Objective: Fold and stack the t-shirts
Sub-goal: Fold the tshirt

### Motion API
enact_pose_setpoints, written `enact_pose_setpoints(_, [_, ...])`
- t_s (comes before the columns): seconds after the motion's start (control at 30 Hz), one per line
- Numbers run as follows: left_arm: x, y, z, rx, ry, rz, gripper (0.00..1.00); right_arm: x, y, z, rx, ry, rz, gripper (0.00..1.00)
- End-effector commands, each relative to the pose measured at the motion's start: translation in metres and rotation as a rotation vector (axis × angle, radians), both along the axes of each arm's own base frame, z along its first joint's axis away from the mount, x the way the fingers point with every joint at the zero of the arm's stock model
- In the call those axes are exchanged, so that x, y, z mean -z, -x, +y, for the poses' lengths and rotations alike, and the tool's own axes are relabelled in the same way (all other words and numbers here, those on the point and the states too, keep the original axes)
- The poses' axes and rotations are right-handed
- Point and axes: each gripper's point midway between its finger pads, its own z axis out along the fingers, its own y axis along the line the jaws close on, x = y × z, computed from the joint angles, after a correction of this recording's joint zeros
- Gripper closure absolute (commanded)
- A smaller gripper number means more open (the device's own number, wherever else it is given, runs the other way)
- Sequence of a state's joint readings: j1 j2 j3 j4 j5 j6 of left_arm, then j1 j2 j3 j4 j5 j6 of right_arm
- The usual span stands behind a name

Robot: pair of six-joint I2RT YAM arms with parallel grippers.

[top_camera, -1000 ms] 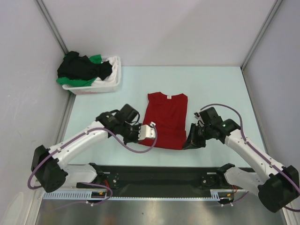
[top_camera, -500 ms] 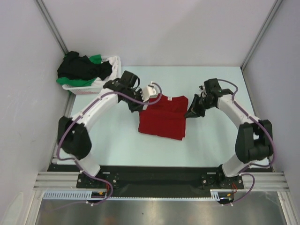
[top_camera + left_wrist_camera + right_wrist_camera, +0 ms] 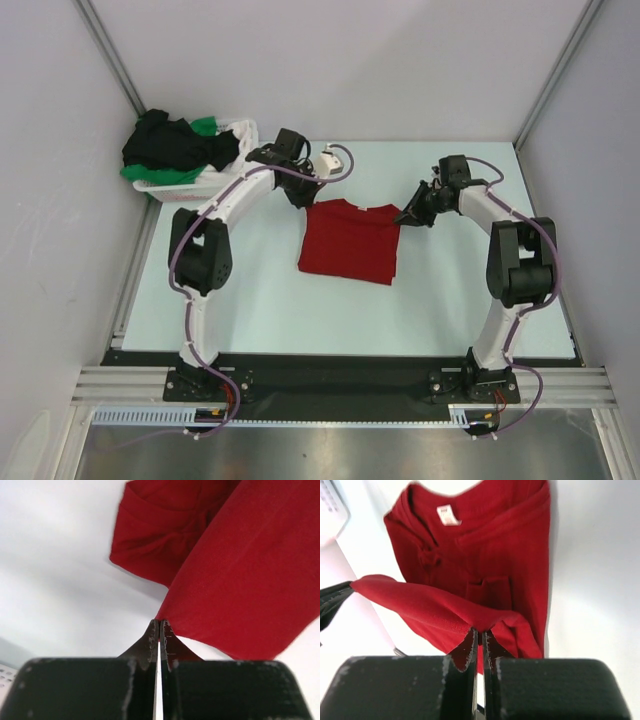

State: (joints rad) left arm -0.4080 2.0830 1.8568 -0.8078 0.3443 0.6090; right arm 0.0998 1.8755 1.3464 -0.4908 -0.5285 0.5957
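The bright red t-shirt lies mid-table, its near half doubled over toward the collar. My left gripper is shut on a hem corner at the shirt's far left; in the left wrist view the jaws pinch the cloth's edge. My right gripper is shut on the other hem corner at the far right; the right wrist view shows the lifted hem below the collar's pale label. A black tee and a green tee sit in the basket.
The white laundry basket stands at the far left corner against the left wall. Both arms stretch far forward over the pale table. Walls close in the left, back and right sides.
Both grippers have carried the red shirt's near hem away from the bases to the collar end, folding it in half. The shirt now looks shorter.
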Motion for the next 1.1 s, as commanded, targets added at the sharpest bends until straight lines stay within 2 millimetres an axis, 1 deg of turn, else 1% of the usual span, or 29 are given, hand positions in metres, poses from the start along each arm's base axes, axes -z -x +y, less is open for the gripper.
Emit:
enact_pose_setpoints(0.0, [-0.019,-0.038,0.005,-0.079,0.016,-0.109,1.00,-0.009,-0.034,-0.014,0.078,0.017,-0.077,1.00])
enact_pose_setpoints(0.07, [-0.016,-0.044,0.003,-0.090,0.020,-0.118,1.00,-0.006,-0.038,-0.016,0.095,0.021,-0.075,1.00])
enact_pose_setpoints(0.1, [-0.008,-0.047,0.002,-0.095,0.016,-0.110,1.00,-0.005,-0.042,-0.020,0.112,0.026,-0.084,1.00])
enact_pose_setpoints(0.17, [-0.006,-0.053,0.000,-0.110,0.017,-0.118,1.00,-0.004,-0.047,-0.022,0.135,0.022,-0.093,1.00])
enact_pose_setpoints(0.2, [0.000,-0.056,0.000,-0.119,0.012,-0.113,1.00,-0.002,-0.049,-0.023,0.147,0.029,-0.094,1.00])
enact_pose_setpoints(0.37, [0.006,-0.071,-0.005,-0.163,0.039,-0.138,0.99,0.003,-0.065,-0.031,0.205,0.035,-0.117,1.00])
enact_pose_setpoints(0.4, [0.006,-0.074,-0.005,-0.173,0.043,-0.146,0.98,0.006,-0.070,-0.035,0.222,0.051,-0.123,1.00])
enact_pose_setpoints(0.43, [0.005,-0.081,-0.008,-0.188,0.062,-0.165,0.94,0.009,-0.073,-0.038,0.236,0.062,-0.127,1.00])
enact_pose_setpoints(0.47, [0.004,-0.085,-0.011,-0.194,0.073,-0.178,0.84,0.009,-0.079,-0.040,0.249,0.070,-0.144,0.91])
enact_pose_setpoints(0.5, [0.003,-0.089,-0.013,-0.204,0.085,-0.189,0.77,0.017,-0.084,-0.045,0.278,0.093,-0.143,0.86])
enact_pose_setpoints(0.53, [0.001,-0.097,-0.016,-0.213,0.108,-0.214,0.68,0.019,-0.089,-0.046,0.288,0.093,-0.155,0.82])
enact_pose_setpoints(0.57, [0.001,-0.100,-0.018,-0.216,0.113,-0.221,0.51,0.017,-0.098,-0.049,0.300,0.087,-0.188,0.70])
enact_pose_setpoints(0.6, [0.001,-0.104,-0.020,-0.220,0.116,-0.227,0.44,0.019,-0.102,-0.053,0.322,0.093,-0.186,0.63])
enact_pose_setpoints(0.63, [-0.006,-0.109,-0.018,-0.235,0.106,-0.239,0.39,0.018,-0.109,-0.055,0.327,0.094,-0.199,0.61])
enact_pose_setpoints(0.67, [-0.001,-0.111,-0.016,-0.242,0.089,-0.230,0.36,0.013,-0.113,-0.059,0.331,0.105,-0.219,0.57])
enact_pose_setpoints(0.7, [-0.006,-0.111,-0.013,-0.246,0.078,-0.230,0.36,0.008,-0.114,-0.061,0.329,0.121,-0.233,0.54])
enact_pose_setpoints(0.73, [-0.008,-0.107,-0.009,-0.246,0.065,-0.214,0.36,-0.008,-0.115,-0.064,0.308,0.149,-0.279,0.45])
enact_pose_setpoints(0.77, [-0.010,-0.102,-0.005,-0.244,0.067,-0.204,0.36,-0.012,-0.111,-0.068,0.299,0.180,-0.283,0.41])
enact_pose_setpoints(0.8, [-0.032,-0.098,0.004,-0.254,0.092,-0.225,0.35,-0.017,-0.106,-0.067,0.281,0.198,-0.290,0.35])
enact_pose_setpoints(0.83, [-0.018,-0.086,0.010,-0.253,0.087,-0.190,0.35,-0.021,-0.099,-0.068,0.246,0.226,-0.303,0.32])
enact_pose_setpoints(0.87, [-0.019,-0.077,0.013,-0.246,0.105,-0.178,0.35,-0.022,-0.083,-0.067,0.225,0.234,-0.278,0.29])
enact_pose_setpoints(0.9, [-0.041,-0.070,0.022,-0.248,0.128,-0.206,0.34,-0.023,-0.074,-0.065,0.200,0.240,-0.272,0.28])
enact_pose_setpoints(0.93, [-0.023,-0.055,0.029,-0.244,0.111,-0.168,0.34,-0.018,-0.062,-0.058,0.163,0.245,-0.258,0.27])
enact_pose_setpoints(0.97, [-0.026,-0.047,0.032,-0.232,0.116,-0.165,0.34,-0.012,-0.044,-0.054,0.139,0.245,-0.225,0.27])
enact_pose_setpoints(1.0, [-0.038,-0.039,0.039,-0.228,0.117,-0.184,0.34,-0.005,-0.034,-0.050,0.124,0.244,-0.202,0.27])
enact_pose_setpoints(1.03, [-0.026,-0.025,0.045,-0.225,0.103,-0.148,0.34,-0.001,-0.025,-0.043,0.104,0.239,-0.188,0.27])
enact_pose_setpoints(1.07, [-0.026,-0.018,0.048,-0.220,0.103,-0.139,0.34,0.000,-0.020,-0.037,0.092,0.214,-0.185,0.27])
